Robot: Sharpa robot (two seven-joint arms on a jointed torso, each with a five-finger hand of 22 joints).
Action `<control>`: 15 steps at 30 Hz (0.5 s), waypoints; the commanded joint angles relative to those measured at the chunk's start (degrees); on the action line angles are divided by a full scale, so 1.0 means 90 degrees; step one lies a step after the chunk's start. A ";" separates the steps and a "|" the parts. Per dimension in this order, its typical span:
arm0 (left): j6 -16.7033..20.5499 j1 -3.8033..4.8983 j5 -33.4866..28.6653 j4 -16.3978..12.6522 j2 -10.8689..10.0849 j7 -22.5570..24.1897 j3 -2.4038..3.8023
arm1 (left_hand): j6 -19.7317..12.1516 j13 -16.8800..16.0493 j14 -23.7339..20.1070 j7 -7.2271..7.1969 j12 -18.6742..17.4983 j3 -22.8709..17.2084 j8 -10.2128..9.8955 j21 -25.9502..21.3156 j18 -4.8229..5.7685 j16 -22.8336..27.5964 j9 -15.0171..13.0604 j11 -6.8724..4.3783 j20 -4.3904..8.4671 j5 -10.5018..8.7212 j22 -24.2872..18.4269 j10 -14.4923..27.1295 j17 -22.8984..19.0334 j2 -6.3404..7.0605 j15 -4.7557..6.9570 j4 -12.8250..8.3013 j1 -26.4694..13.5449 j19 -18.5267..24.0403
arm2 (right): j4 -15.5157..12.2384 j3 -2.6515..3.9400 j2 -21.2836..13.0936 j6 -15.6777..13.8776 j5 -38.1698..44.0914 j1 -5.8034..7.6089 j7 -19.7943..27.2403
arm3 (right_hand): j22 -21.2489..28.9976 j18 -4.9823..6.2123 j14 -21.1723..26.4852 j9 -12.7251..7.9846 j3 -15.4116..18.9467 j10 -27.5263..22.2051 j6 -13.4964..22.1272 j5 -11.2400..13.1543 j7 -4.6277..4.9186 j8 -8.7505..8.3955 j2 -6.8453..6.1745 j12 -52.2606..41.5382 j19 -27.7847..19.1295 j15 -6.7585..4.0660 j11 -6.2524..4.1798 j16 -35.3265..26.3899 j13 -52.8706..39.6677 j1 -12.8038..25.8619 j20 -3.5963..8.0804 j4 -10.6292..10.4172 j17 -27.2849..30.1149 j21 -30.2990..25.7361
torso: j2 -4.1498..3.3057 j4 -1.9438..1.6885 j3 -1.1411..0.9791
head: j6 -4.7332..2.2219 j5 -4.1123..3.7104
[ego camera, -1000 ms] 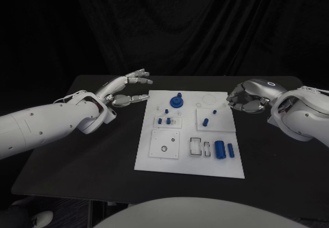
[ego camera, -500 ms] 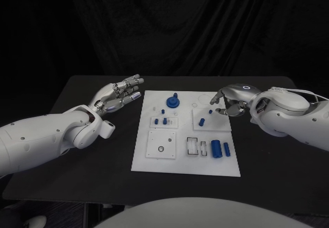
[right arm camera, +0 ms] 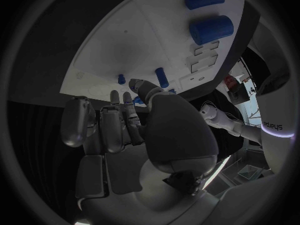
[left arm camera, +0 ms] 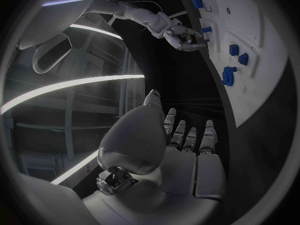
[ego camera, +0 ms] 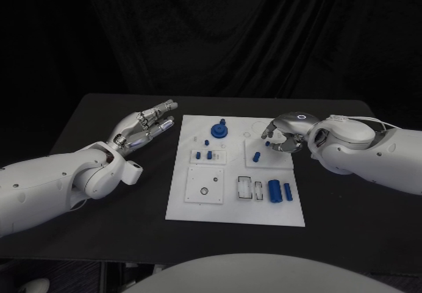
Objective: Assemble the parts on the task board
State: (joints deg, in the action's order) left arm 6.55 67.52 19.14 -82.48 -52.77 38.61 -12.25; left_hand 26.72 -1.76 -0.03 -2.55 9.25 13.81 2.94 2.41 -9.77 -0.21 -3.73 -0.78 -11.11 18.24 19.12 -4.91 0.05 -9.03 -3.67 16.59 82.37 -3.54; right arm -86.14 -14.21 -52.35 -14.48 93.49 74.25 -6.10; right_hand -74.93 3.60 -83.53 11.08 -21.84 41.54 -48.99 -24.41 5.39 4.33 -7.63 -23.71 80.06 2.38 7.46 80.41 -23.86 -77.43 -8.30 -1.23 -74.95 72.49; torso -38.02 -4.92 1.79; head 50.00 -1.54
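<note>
The white task board (ego camera: 236,210) lies in the middle of the black table. On it stand a blue gear-like part (ego camera: 219,129), small blue pegs (ego camera: 205,155), a short peg (ego camera: 257,157), a thick blue cylinder (ego camera: 274,190) and a slim one (ego camera: 288,191). My right hand (ego camera: 283,135) hangs over the board's far right corner, fingers curled down and apart, close to a tiny blue peg (ego camera: 268,143); I see nothing held in it. My left hand (ego camera: 145,125) floats left of the board, fingers stretched out, holding nothing. The right wrist view shows the thick cylinder (right arm camera: 211,29) beyond the right hand (right arm camera: 144,130).
Bare black table (ego camera: 352,201) surrounds the board on all sides. Several recessed white slots (ego camera: 252,188) and a square plate with a hole (ego camera: 205,185) sit in the board's near half. The left wrist view shows the board (left arm camera: 262,45) past the left hand (left arm camera: 187,150).
My right hand has come in from the right over the board's far right corner, its fingers curled downward. The left hand drifted slightly toward me, its fingers straightening. The camera shifted a little.
</note>
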 commanded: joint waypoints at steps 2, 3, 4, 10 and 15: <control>-0.0282 -0.0014 -0.0147 -0.0016 0.0004 0.0999 0.0006 | -0.0084 0.0014 0.0003 0.0005 -0.0049 0.0031 -0.0042 -0.0018 -0.0051 0.0023 0.0016 0.0073 -0.0108 0.0099 -0.0011 0.0045 -0.0006 -0.0049 -0.0107 -0.0018 0.0134 0.0000 | 0.0085 0.0005 0.0059 -0.0031 0.0133 -0.0038 -0.0039 | -0.1075 0.0050 -0.0014 0.0015 -0.0015 0.0092 0.0031 -0.0068 0.0030 -0.0035 0.0037 0.0047 0.0024 0.0037 0.0005 0.0040 0.0075 0.0010 -0.0034 0.0061 -0.0021 0.0025 | -0.0016 -0.0045 0.0037 | 0.0000 -0.0075; -0.0296 -0.0016 -0.0148 -0.0017 0.0005 0.0994 0.0006 | -0.0093 0.0014 0.0003 -0.0003 -0.0049 0.0032 -0.0042 -0.0014 -0.0052 0.0023 0.0018 0.0089 -0.0128 0.0119 -0.0002 0.0048 -0.0006 -0.0054 -0.0121 -0.0019 0.0156 -0.0008 | 0.0103 0.0006 0.0072 -0.0032 0.0133 -0.0041 -0.0035 | -0.1075 0.0050 -0.0014 0.0015 -0.0015 0.0092 0.0031 -0.0068 0.0030 -0.0035 0.0037 0.0047 0.0024 0.0037 0.0005 0.0040 0.0075 0.0010 -0.0034 0.0061 -0.0021 0.0025 | -0.0020 -0.0047 0.0038 | 0.0000 -0.0082; -0.0305 -0.0017 -0.0148 -0.0017 0.0007 0.0991 0.0006 | -0.0107 0.0014 0.0003 -0.0011 -0.0049 0.0033 -0.0043 -0.0011 -0.0053 0.0023 0.0020 0.0101 -0.0142 0.0133 0.0004 0.0049 -0.0006 -0.0057 -0.0130 -0.0021 0.0173 -0.0015 | 0.0116 0.0006 0.0080 -0.0033 0.0133 -0.0043 -0.0033 | -0.1077 0.0050 -0.0019 0.0017 -0.0026 0.0116 0.0026 -0.0093 0.0030 -0.0032 0.0041 0.0055 0.0028 0.0041 0.0007 0.0048 0.0095 0.0012 -0.0037 0.0069 -0.0028 0.0030 | -0.0020 -0.0045 0.0037 | 0.0000 -0.0079; -0.0375 -0.0025 -0.0148 0.0003 0.0029 0.0957 0.0006 | -0.0128 0.0011 0.0003 -0.0035 -0.0037 0.0039 -0.0043 -0.0008 -0.0055 0.0023 0.0024 0.0152 -0.0183 0.0179 -0.0011 0.0044 -0.0006 -0.0068 -0.0158 -0.0025 0.0228 -0.0027 | 0.0239 0.0006 0.0148 -0.0028 0.0134 -0.0079 -0.0017 | -0.1097 0.0037 -0.0048 0.0074 -0.0151 0.0431 -0.0129 -0.0268 0.0025 0.0035 0.0059 0.0091 0.0078 0.0038 -0.0007 0.0089 0.0267 0.0066 -0.0042 0.0143 -0.0052 0.0101 | -0.0024 -0.0029 0.0032 | 0.0000 -0.0068; -0.0398 -0.0028 -0.0149 0.0015 0.0032 0.0935 0.0006 | -0.0136 0.0009 0.0004 -0.0046 -0.0025 0.0037 -0.0042 -0.0007 -0.0055 0.0023 0.0025 0.0193 -0.0211 0.0223 -0.0019 0.0038 -0.0005 -0.0080 -0.0182 -0.0032 0.0277 -0.0034 | 0.0318 0.0006 0.0184 -0.0034 0.0134 -0.0122 0.0004 | -0.1102 0.0034 -0.0053 0.0096 -0.0198 0.0489 -0.0183 -0.0347 0.0028 0.0056 0.0064 0.0116 0.0088 0.0036 -0.0010 0.0097 0.0318 0.0074 -0.0039 0.0171 -0.0055 0.0118 | -0.0018 -0.0009 0.0023 | 0.0000 -0.0039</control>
State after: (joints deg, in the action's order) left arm 4.23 67.36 18.38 -82.31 -52.60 38.73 -12.25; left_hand 25.79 -1.68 0.02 -2.87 9.02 13.97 2.95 2.41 -9.77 -0.21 -3.59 0.57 -12.71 20.11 18.97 -4.65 0.08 -9.61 -4.93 16.43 84.49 -3.92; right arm -83.40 -14.19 -50.67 -14.53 94.16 73.35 -5.97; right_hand -74.93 3.59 -83.74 11.89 -23.32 45.59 -50.24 -27.26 5.58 4.61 -7.23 -22.90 80.37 2.58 7.45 81.01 -20.97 -77.03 -8.60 0.25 -74.94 73.22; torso -38.23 -5.11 2.05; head 50.00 -1.99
